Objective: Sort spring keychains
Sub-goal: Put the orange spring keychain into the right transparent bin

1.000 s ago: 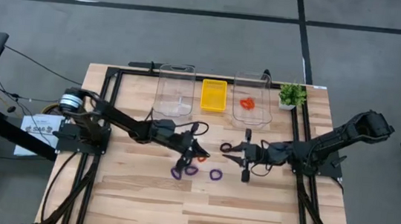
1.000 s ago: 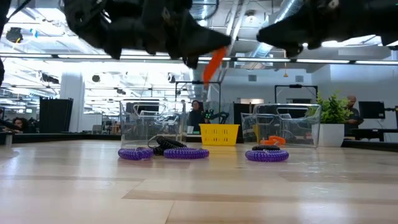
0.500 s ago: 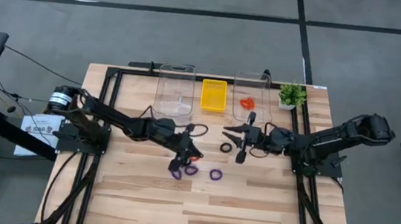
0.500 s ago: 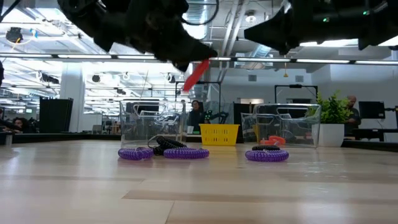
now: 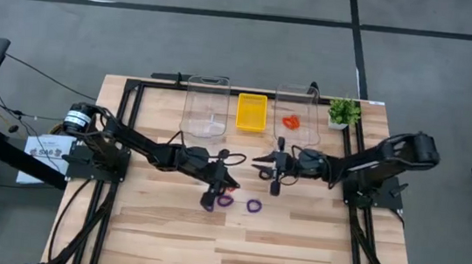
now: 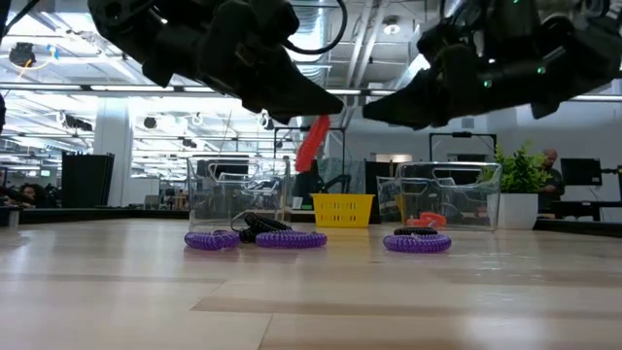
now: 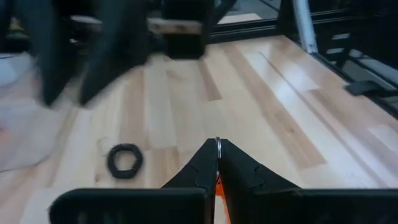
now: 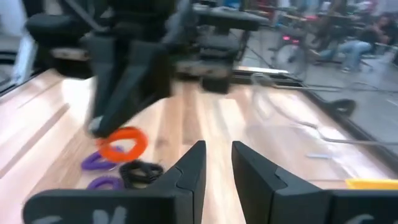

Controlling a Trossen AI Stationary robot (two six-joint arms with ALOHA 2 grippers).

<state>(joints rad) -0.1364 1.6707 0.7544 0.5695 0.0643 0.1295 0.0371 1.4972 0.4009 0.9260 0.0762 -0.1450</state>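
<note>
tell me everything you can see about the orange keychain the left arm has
The orange spring keychain is a small loop of tightly coiled cord, plastic by its look, orange-red. It hangs in the air from the left tool, whose fingers are shut on it, well clear of the wooden table. In the right wrist view it shows as a full ring dangling above the purple and black keychains on the table. Nothing else touches it.

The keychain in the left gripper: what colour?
Orange-red keychain, pinched in the left gripper; clearest in the right wrist view.
</note>
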